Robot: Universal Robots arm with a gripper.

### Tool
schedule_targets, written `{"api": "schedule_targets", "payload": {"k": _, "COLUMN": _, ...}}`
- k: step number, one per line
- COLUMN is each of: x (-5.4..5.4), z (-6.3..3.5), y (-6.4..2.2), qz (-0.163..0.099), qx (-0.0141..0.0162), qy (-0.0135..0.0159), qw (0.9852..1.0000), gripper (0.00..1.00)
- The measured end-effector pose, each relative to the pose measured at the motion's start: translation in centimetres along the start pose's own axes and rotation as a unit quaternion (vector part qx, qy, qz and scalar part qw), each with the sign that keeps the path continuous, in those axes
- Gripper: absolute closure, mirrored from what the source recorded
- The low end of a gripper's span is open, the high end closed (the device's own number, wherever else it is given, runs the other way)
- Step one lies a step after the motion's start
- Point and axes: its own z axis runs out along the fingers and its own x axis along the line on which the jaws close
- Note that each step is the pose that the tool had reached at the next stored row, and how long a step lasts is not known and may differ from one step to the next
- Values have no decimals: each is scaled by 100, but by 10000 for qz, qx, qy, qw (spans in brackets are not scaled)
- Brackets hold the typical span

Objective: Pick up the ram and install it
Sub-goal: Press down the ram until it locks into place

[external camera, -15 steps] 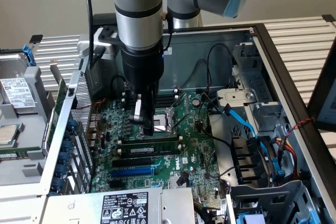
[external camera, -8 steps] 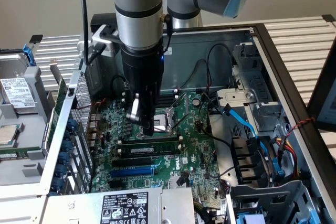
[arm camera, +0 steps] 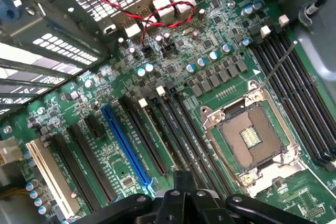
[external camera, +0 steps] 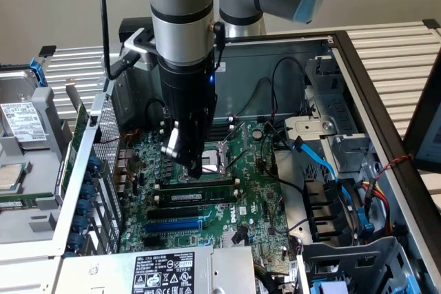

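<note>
The ram [external camera: 196, 197], a thin green stick with a white label strip, stands on edge in a black slot of the motherboard [external camera: 255, 191], level along its length. A second dark stick or slot [external camera: 200, 185] lies just behind it. My gripper [external camera: 195, 169] points straight down with its fingers shut on nothing, the tip right over that rear row, close to the ram's upper edge; I cannot tell whether it touches. In the wrist view the ram [arm camera: 159, 134] runs beside the black slots, and my gripper [arm camera: 184, 190] is a dark shape over those slots.
An open CPU socket [external camera: 224, 151] [arm camera: 252, 137] sits just beyond the slots. The blue expansion slot [external camera: 172, 225] [arm camera: 126, 140] lies nearer the power supply [external camera: 165, 270]. Blue cables [external camera: 317, 160] and drive bays crowd the exterior view's right. A perforated rear wall [external camera: 103, 149] and a red-black wire [arm camera: 142, 17] border the other side.
</note>
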Motion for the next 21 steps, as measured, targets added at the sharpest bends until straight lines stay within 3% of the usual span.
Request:
{"api": "schedule_targets", "payload": {"k": 6, "x": 0, "z": 6, "y": -1, "qz": 377, "qx": 8, "qy": 22, "qw": 9993, "gripper": 90}}
{"api": "schedule_targets", "payload": {"k": 11, "x": 0, "z": 13, "y": 1, "qz": 741, "qx": 3, "qy": 26, "qw": 9972, "gripper": 90}}
{"api": "schedule_targets", "payload": {"k": 16, "x": 0, "z": 23, "y": 0, "qz": 1123, "qx": -4, "qy": 27, "qw": 9937, "gripper": 90}}
{"api": "schedule_targets", "payload": {"k": 21, "x": 0, "z": 34, "y": 0, "qz": 1526, "qx": -12, "qy": 29, "qw": 9883, "gripper": 90}}
